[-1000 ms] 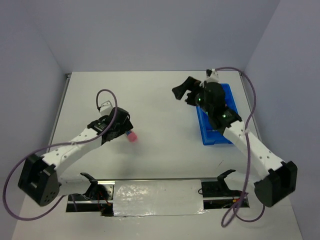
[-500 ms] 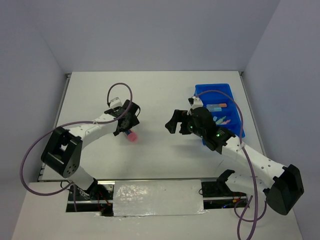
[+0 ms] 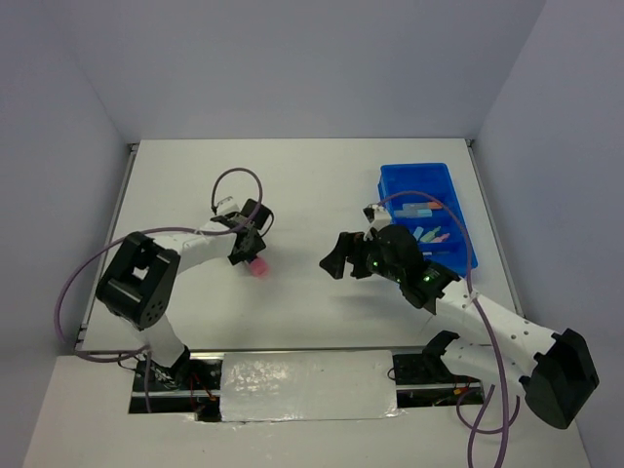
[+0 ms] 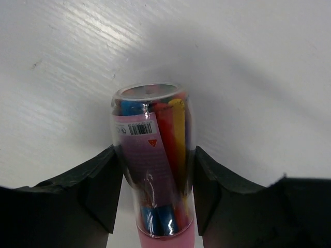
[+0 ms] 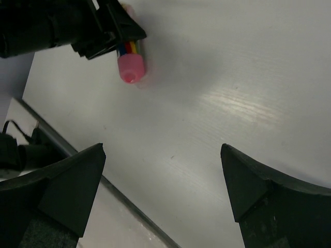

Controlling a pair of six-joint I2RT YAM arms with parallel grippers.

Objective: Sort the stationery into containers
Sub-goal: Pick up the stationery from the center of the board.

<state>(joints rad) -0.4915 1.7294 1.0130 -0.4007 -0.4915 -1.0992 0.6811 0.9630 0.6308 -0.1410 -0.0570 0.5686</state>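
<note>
Tube (image 4: 152,170), clear with a pink cap and blue, red and yellow sticks inside, sits well to the left of the tray (image 3: 414,180), low at the table (image 3: 312,185). I cannot tell whether it rests on the surface. The left gripper (image 3: 249,252) pinches it, one black finger pressed flat against each side of the clear wall. In the right wrist view the pink cap end pokes out past the fingers.

The left arm is folded tight. Its big joint block lies far left of the tray, and the forearm runs low and nearly level from there toward the tray, ending at the tube.

The right arm stretches from the near right corner of the table diagonally past the tray's near left corner. Its wrist is bent so that the right gripper (image 3: 336,255) points away from the tray toward the tube, apart from it, with jaws spread wide and nothing between them.

Several pastel pieces (image 3: 427,232) lie inside the tray.
</note>
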